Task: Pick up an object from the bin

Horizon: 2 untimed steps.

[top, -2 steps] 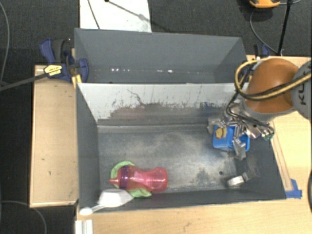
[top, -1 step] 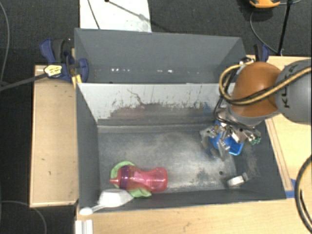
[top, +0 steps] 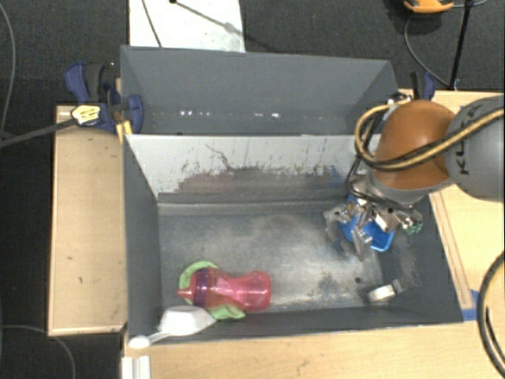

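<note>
The gripper (top: 360, 234) sits low at the bin's (top: 260, 93) right side, on a small blue plastic piece (top: 382, 238) right under it. Whether it is clenched on that piece or released, I cannot tell. The piece looks light, stiff and likely smooth, so it is best taken across its flat sides. A small pale piece (top: 384, 292) lies near, and a pink sippy bottle (top: 237, 289) well apart. No writing is legible.

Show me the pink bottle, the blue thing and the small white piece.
pink bottle (top: 241, 289), camera view, middle of body
blue thing (top: 383, 238), camera view, its right side
small white piece (top: 382, 293), camera view, its centre
</note>
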Each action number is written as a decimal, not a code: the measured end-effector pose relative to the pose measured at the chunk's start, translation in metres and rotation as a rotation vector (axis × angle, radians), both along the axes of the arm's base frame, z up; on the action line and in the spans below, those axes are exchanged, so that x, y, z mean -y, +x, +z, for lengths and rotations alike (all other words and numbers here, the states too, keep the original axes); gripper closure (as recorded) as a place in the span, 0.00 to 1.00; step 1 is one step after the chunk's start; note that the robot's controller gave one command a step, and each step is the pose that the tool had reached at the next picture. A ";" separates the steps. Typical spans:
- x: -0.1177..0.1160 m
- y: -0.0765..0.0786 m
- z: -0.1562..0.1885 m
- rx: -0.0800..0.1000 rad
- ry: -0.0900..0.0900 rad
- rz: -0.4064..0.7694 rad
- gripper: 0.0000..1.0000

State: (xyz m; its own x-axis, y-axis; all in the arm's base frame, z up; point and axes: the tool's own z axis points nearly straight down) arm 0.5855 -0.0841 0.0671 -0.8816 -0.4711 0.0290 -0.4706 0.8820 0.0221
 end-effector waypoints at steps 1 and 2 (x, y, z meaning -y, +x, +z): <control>0.000 -0.001 0.004 0.003 -0.001 0.000 1.00; 0.000 -0.001 0.018 0.014 -0.002 0.000 1.00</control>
